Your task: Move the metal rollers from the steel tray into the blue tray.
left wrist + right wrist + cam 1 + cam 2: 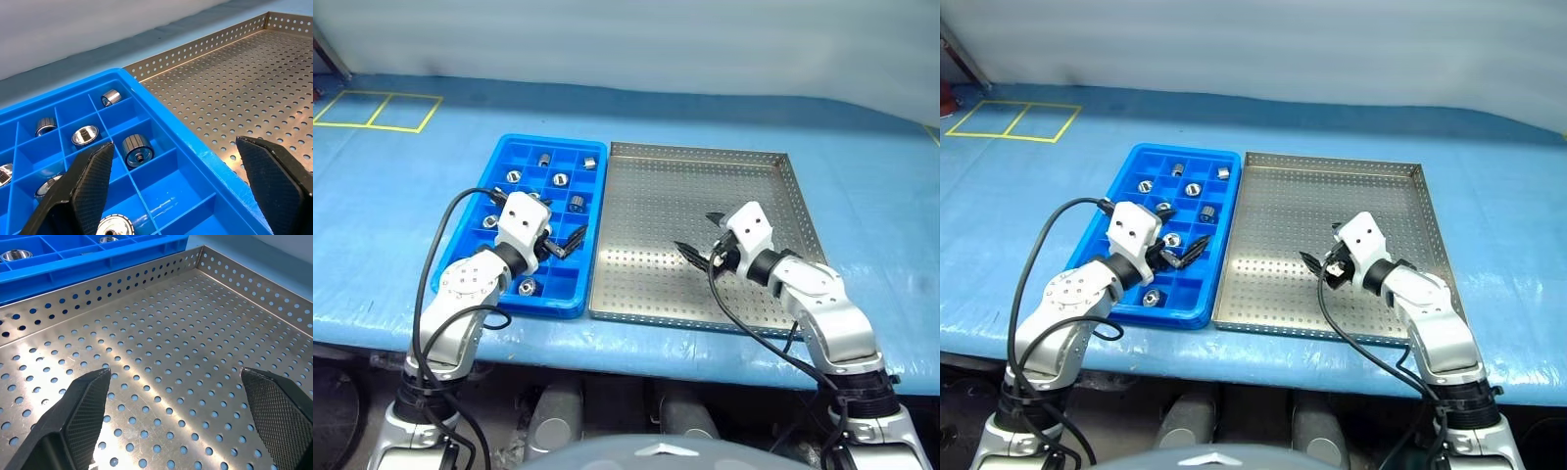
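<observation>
- Several small shiny silver metal rollers (559, 180) sit in the compartments of the bright blue gridded plastic tray (592, 245) on the blue desk (391, 196); the big perforated steel tray (705, 196) looks bare.
- Left claw (564, 245), wide open and empty, hangs over the blue tray, rollers directly ahead of it.
- Right claw (701, 238), equally wide and empty, hovers over steel. By my reckoning, plenty's left to fetch.

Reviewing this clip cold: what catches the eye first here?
The steel tray lies bare on the blue table, while the metal rollers sit scattered in compartments of the blue tray beside it. The left gripper hangs open over the blue tray, the right gripper open over the steel one.
</observation>
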`<act>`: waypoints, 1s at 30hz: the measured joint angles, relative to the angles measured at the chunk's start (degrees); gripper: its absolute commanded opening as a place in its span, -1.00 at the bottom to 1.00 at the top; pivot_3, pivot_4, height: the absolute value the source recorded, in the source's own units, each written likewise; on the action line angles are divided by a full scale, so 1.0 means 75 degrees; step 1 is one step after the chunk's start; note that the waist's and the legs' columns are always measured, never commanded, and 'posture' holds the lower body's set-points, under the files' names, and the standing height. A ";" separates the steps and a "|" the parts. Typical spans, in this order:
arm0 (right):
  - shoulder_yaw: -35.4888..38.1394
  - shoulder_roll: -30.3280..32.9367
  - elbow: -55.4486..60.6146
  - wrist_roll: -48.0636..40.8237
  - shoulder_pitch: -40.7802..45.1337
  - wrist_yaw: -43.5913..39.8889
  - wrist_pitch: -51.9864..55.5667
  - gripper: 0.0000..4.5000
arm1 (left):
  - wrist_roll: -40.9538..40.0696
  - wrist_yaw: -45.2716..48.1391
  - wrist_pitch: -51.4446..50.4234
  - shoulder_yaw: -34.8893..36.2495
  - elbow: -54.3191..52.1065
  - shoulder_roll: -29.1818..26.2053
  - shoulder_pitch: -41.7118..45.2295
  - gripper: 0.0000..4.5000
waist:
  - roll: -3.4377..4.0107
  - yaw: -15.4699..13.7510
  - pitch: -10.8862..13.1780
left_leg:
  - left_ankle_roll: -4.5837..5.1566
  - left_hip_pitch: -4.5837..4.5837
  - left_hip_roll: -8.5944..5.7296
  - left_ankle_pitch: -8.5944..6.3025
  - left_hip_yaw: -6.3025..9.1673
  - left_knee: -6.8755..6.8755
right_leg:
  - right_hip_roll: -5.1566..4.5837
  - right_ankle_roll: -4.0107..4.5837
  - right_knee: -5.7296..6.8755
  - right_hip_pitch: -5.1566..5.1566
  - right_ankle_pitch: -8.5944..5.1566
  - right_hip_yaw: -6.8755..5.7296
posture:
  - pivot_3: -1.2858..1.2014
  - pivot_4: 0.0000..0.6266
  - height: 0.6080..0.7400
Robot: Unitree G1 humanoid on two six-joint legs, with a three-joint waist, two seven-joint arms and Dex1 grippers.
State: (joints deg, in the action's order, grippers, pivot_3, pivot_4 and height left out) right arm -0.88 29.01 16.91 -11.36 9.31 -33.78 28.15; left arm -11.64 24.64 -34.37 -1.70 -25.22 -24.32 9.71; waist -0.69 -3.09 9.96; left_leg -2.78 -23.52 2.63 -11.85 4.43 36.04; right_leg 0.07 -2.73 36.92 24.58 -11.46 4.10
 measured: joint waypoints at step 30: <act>-0.0298 -0.0042 -0.0409 0.0137 0.0388 -0.0022 -0.0231 0.99 | 0.0001 -0.0135 0.0000 0.0133 -0.0252 -0.0080 -0.0321 0.94 | 0.0000 -0.0189 0.0000 | 0.0004 0.0002 -0.0001 0.0003 0.0000 0.0001 | 0.0001 -0.0002 0.0001 -0.0002 0.0003 0.0002 | 0.26 -0.52 1.00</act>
State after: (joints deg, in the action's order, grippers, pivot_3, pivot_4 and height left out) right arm -3.11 28.69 13.84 -10.34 12.22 -33.94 26.42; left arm -11.64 23.63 -34.37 -0.70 -27.11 -24.92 7.30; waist -0.69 -4.51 9.95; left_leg -2.75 -23.51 2.62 -11.83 4.43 36.05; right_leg 0.08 -2.75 36.92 24.56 -11.44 4.12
